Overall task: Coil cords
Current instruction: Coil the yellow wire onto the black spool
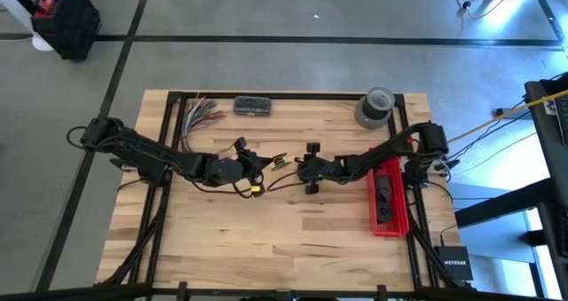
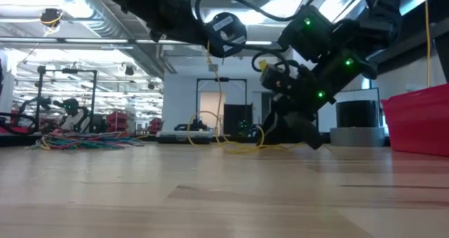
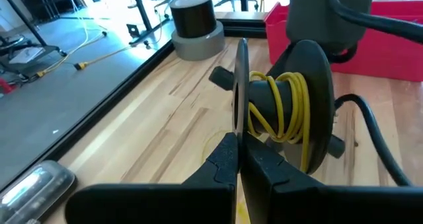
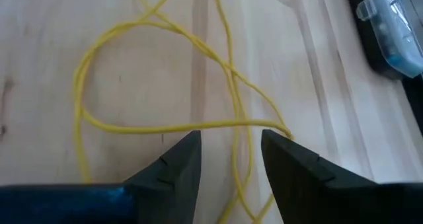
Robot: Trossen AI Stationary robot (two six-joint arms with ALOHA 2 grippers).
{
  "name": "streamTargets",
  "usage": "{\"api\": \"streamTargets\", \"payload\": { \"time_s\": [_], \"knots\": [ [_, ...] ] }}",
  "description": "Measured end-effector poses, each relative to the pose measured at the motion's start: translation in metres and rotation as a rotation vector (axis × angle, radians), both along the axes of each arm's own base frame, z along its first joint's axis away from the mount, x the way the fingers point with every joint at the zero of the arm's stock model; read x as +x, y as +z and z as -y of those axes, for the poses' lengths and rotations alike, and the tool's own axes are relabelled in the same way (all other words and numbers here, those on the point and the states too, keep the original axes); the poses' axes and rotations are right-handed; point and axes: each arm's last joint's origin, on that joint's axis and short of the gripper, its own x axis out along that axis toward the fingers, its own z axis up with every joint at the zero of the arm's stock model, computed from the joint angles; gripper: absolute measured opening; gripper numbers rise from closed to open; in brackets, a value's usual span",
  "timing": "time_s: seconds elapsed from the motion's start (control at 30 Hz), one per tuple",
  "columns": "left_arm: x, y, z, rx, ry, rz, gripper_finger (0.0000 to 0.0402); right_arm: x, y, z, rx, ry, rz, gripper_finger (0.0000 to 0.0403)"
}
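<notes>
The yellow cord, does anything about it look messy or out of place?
Yes. Part of the cord sprawls in loose, crossing loops on the wood beneath the open right gripper, while only a few turns sit on the spool.

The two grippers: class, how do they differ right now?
The left gripper is shut, while the right gripper stands open. The left gripper faces yellow cord wound on a black spool; the right gripper hangs over loose cord loops on the table. Both have dark fingers.

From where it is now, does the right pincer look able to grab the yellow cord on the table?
Probably yes: the right pincer is open just above the loose yellow cord, a strand crosses between its fingers, and nothing blocks it.
</notes>
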Motion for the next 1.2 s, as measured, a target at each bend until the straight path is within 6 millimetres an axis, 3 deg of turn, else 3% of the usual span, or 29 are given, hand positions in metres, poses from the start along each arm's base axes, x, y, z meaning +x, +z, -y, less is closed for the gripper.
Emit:
{"api": "streamTargets", "payload": {
  "time_s": [0.2, 0.43, 0.5, 0.7, 0.83, 0.97, 1.07, 1.2],
  "knots": [
    [0.0, 0.0, 0.0, 0.001, -0.001, -0.004, 0.0, -0.003, -0.003, 0.014, -0.052, -0.095, -0.056, 0.0152],
    [0.0, -0.001, 0.0, 0.013, -0.004, -0.015, 0.0, -0.017, 0.002, 0.02, -0.388, -0.357, -0.163, 0.0017],
    [0.0, -0.001, 0.0, 0.016, -0.006, -0.019, 0.0, -0.021, 0.013, 0.017, -0.446, -0.381, -0.156, 0.0012],
    [-0.006, 0.004, 0.004, 0.041, 0.027, -0.013, 0.0, -0.042, 0.078, 0.003, -0.521, -0.463, -0.013, 0.0013],
    [-0.018, 0.014, 0.011, 0.069, 0.071, 0.009, 0.0, -0.067, 0.125, -0.001, -0.449, -0.521, 0.164, 0.0007],
    [-0.032, 0.026, 0.019, 0.08, 0.105, 0.048, 0.0, -0.089, 0.151, -0.001, -0.254, -0.521, 0.326, 0.0023],
    [-0.037, 0.029, 0.025, 0.084, 0.097, 0.058, 0.0, -0.093, 0.157, -0.004, -0.048, -0.41, 0.382, 0.0035],
    [-0.037, 0.029, 0.026, 0.085, 0.091, 0.057, 0.0, -0.079, 0.15, -0.013, 0.16, -0.177, 0.385, 0.006]
  ]
}}
